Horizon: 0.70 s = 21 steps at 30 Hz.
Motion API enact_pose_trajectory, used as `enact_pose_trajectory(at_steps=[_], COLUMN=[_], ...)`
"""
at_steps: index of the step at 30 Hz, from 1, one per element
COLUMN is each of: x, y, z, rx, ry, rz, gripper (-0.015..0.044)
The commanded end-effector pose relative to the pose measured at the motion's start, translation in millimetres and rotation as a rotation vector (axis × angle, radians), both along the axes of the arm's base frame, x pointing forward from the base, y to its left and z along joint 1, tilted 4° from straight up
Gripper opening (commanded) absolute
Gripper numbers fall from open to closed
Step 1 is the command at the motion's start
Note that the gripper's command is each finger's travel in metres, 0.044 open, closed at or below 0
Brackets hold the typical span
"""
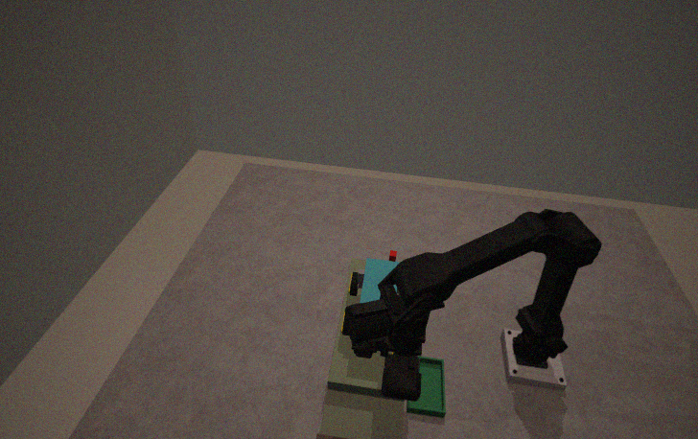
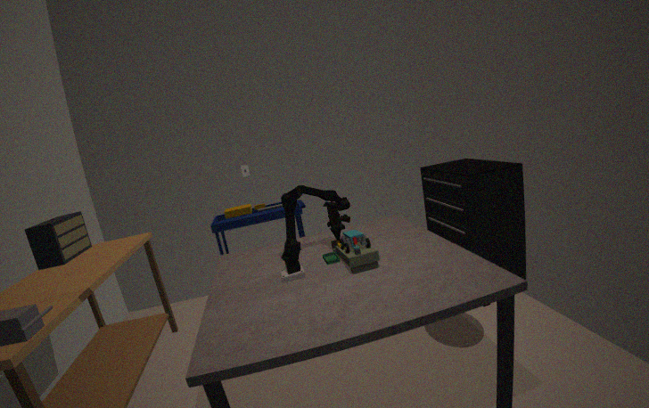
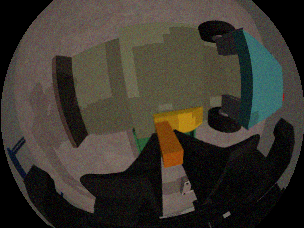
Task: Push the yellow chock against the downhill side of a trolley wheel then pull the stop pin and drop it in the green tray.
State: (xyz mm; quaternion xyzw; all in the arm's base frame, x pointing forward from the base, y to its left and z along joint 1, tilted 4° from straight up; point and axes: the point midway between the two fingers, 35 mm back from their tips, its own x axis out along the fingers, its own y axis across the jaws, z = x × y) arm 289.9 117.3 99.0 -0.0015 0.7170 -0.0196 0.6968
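My gripper (image 3: 164, 135) (image 2: 338, 240) is shut on the orange handle of the yellow chock (image 3: 186, 120) (image 2: 338, 245). In the wrist view the chock is over the near side edge of the ramp (image 3: 170, 75) (image 1: 347, 379) (image 2: 365, 259), just downhill of the trolley's near wheel (image 3: 224, 121). Whether it touches the ramp or wheel cannot be told; its black base is hidden. The teal trolley (image 1: 379, 269) (image 2: 353, 234) (image 3: 267, 75) stands on the ramp. The red pin head (image 1: 392, 255) (image 2: 355, 240) shows at its uphill end. The green tray (image 1: 443, 384) (image 2: 330, 259) is beside the ramp, partly hidden by my gripper in the top view.
The arm reaches across from its white base plate (image 1: 534, 374) (image 2: 292, 275) and covers part of the trolley in the top view. The far downhill-side wheel (image 3: 216, 30) shows in the wrist view. A black cabinet (image 2: 473, 217) and a blue bench (image 2: 260, 216) stand beyond the table (image 2: 347, 314).
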Motion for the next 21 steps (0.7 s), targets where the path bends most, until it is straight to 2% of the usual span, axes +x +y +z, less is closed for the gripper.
enact_pose_trajectory(at_steps=[1,21], x=[-0.3,0.4], y=[-5.2,-9.6], z=[0.1,1.2], rx=[-0.006,0.000], ry=[0.001,0.000], rz=[0.001,0.001], gripper=[0.0000,0.0000])
